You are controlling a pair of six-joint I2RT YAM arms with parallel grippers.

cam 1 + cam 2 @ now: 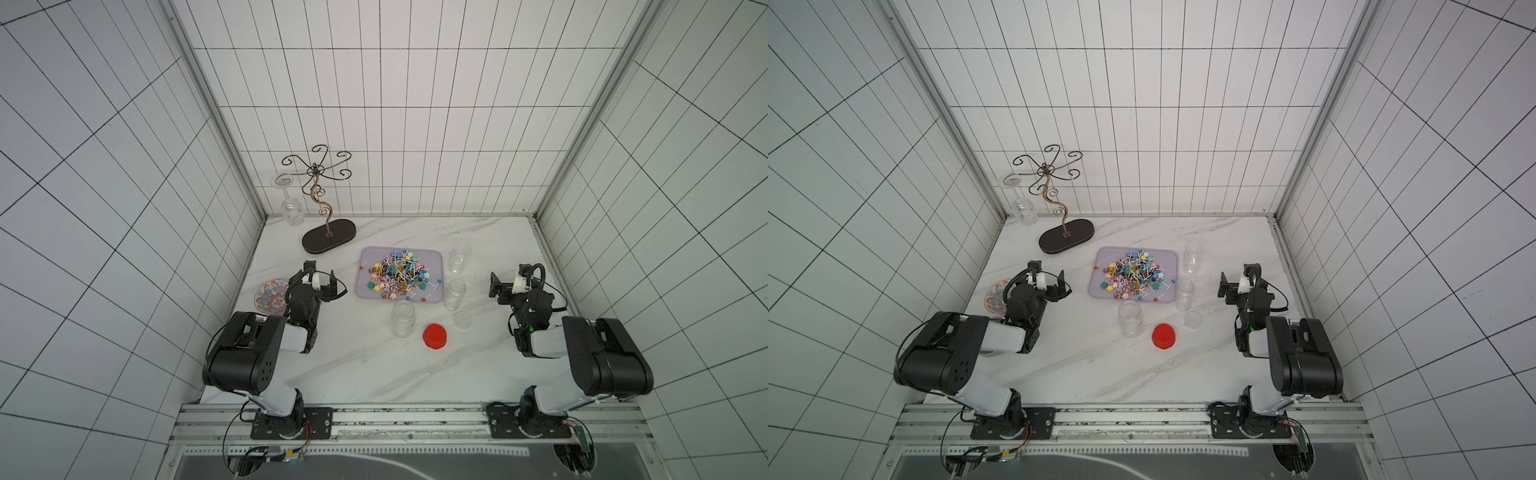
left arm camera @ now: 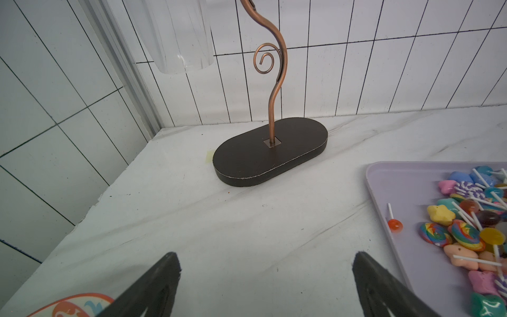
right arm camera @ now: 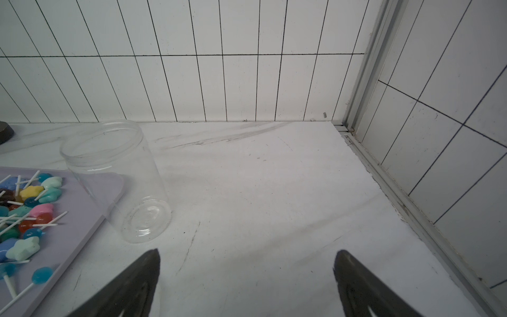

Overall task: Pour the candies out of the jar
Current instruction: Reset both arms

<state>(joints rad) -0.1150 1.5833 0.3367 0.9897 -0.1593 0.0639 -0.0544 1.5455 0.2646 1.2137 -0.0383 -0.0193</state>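
Observation:
The candies (image 1: 395,275) lie in a heap on a lilac tray (image 1: 434,259) at mid-table; they also show in the left wrist view (image 2: 466,227) and the right wrist view (image 3: 30,208). Three clear jars stand upright, open and empty: one (image 1: 460,257) off the tray's far right corner, seen close in the right wrist view (image 3: 115,178), one (image 1: 455,294) at its near right corner, one (image 1: 403,318) in front of the tray. My left gripper (image 1: 321,272) (image 2: 267,260) hovers open left of the tray. The right gripper (image 1: 508,276) (image 3: 247,258) hovers open right of the jars. Neither holds anything.
A red lid (image 1: 434,336) and a clear lid (image 1: 462,320) lie near the front jars. A wire stand on a dark oval base (image 1: 329,239) holds a hanging wineglass (image 1: 291,208) at the back left. A patterned plate (image 1: 270,296) lies beside my left arm. Tiled walls enclose three sides.

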